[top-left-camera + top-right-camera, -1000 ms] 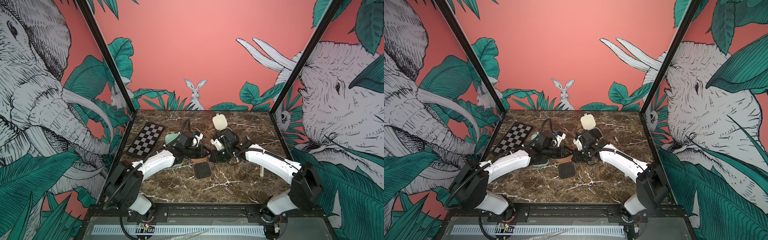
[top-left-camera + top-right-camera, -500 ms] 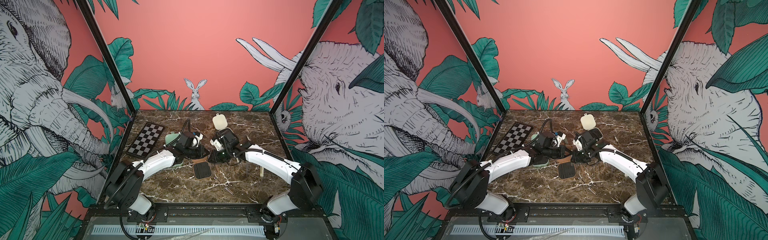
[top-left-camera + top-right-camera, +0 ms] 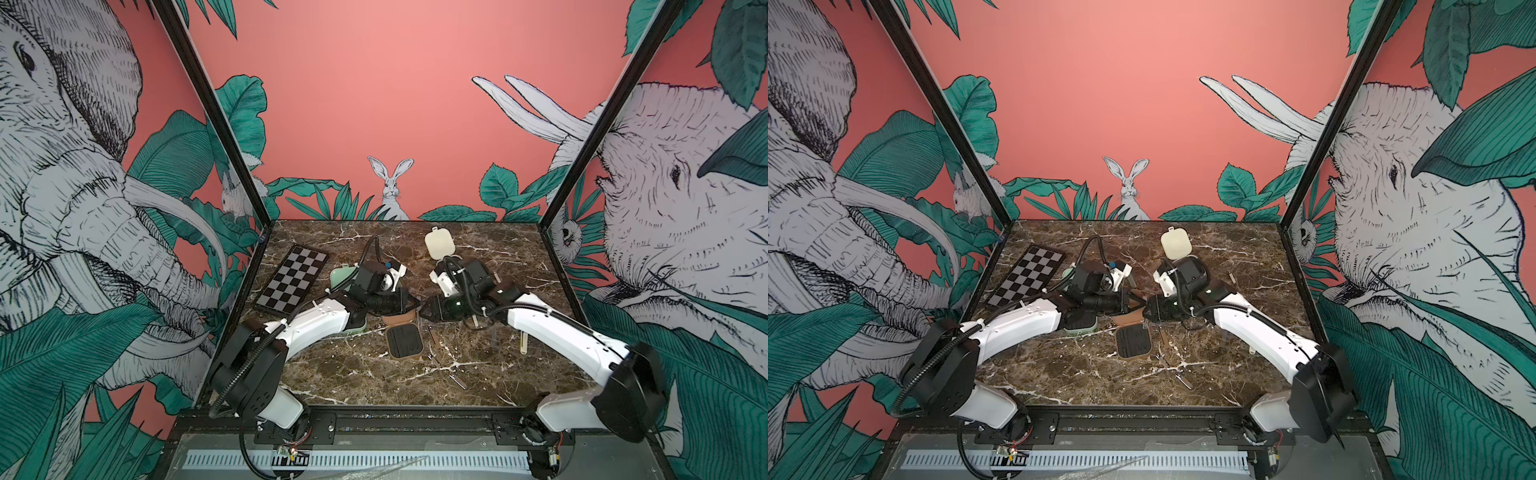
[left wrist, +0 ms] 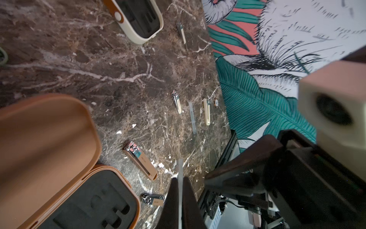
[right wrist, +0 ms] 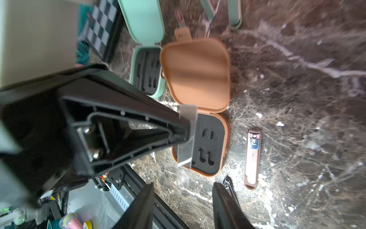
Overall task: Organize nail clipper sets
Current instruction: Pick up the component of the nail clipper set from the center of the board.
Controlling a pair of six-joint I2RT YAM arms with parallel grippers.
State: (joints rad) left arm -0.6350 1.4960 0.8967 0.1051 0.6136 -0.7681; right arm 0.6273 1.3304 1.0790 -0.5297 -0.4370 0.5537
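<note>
One thin clear strip (image 5: 186,152) pinched above the open brown case (image 5: 198,79).
My left gripper (image 4: 179,181) presses its fingers together on the strip; my right gripper (image 5: 183,190) stands spread just short of it, with the brown clipper (image 5: 252,156) on the marble (image 5: 297,119) beside my right fingers.
</note>
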